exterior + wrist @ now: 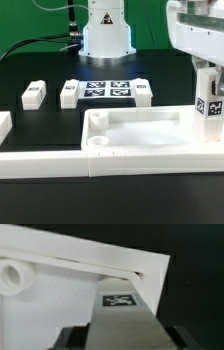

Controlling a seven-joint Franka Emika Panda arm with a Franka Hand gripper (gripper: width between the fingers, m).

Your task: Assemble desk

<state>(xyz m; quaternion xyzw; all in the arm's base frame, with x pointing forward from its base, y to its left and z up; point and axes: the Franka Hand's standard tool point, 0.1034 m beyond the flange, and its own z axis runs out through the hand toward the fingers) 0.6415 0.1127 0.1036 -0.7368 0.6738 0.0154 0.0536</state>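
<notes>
**One leg in hand, none visibly fitted**

The gripper point(208, 70) is clamped on a tagged white leg point(211, 105), held upright over the desk top's point(140, 128) corner on the exterior view's right. The top is a white tray with its near socket point(98, 143) empty. Three loose legs point(33, 93) lie beyond it, so most of the assembly appears to remain.

This is a robotics lab, folks: matte black tabletop point(50, 125), white robot arm base point(106, 35) standing at twelve o'clock with black cables point(35, 43) running toward ten, the flat white marker board point(110, 90) of black tags at centre, and another tag on the white square plastic leg point(209, 90) at three o'clock.
</notes>
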